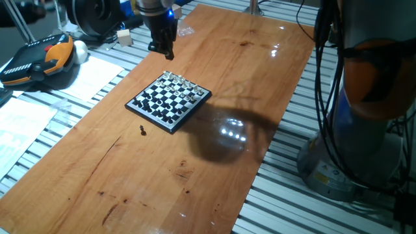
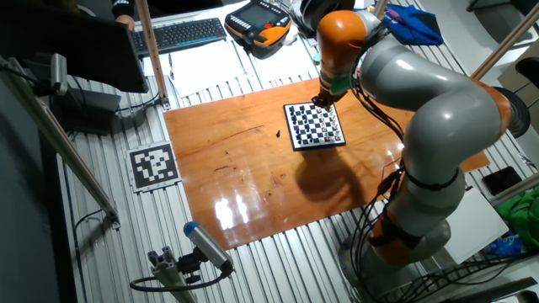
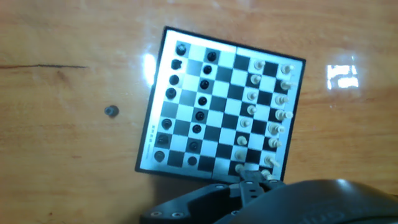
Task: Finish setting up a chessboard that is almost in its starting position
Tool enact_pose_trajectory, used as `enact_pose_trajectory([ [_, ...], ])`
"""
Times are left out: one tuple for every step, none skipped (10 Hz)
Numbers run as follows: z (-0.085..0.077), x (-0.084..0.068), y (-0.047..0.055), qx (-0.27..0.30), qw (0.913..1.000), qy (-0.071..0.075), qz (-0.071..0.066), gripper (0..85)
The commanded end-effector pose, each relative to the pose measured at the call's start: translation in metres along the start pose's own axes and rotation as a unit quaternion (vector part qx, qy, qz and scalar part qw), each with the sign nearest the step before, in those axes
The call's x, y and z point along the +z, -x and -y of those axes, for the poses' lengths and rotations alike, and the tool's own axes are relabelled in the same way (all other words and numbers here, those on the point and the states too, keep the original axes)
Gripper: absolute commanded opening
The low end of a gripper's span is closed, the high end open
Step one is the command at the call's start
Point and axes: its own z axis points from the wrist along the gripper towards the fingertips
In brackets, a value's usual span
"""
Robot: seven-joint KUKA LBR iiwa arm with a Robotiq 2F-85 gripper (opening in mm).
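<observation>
- Dark gripper (image 3: 252, 183) housing fills the near edge of the hand view, its tips over the board's white-piece side; the jaws are closed.
- Past it lies the chessboard (image 3: 221, 109), flat on the wooden table (image 1: 214, 188), black pieces along one edge, pale ones along the other.
- One stray black piece (image 3: 111, 111) sits on the table, apart from the board, off its black-piece side.
- That piece likely belongs in the gap among the black rows; the exact square is too small to read.
- To do this well: travel above the standing pieces, centre over the stray one, descend straight, grip lightly, since it is tiny and could tip or skid.
</observation>
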Motion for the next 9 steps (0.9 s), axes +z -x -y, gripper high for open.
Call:
enact_pose_trajectory([
  [0.0002,-0.0002,-0.0001,-0.008,0.9999,0.007,0.008,0.0],
  [0.0002,-0.0002,-0.0001,-0.009,0.9998,0.016,0.008,0.0],
  [0.0002,-0.0002,-0.0001,-0.013,0.9999,0.005,0.003,0.0],
  [0.0002,-0.0002,-0.0001,-0.006,0.9998,-0.019,0.009,0.0],
  [0.0002,-0.0002,-0.0001,0.001,0.9999,0.01,-0.011,0.0],
  [0.0002,-0.0002,-0.0001,0.0,0.9998,0.009,-0.018,0.0],
  [0.0002,-0.0002,-0.0001,-0.005,0.9993,0.007,-0.036,0.0],
  [0.0002,-0.0002,-0.0001,0.002,0.9983,0.014,-0.056,0.0],
  [-0.0043,-0.0018,0.0027,0.012,0.9983,0.011,-0.056,0.0],
])
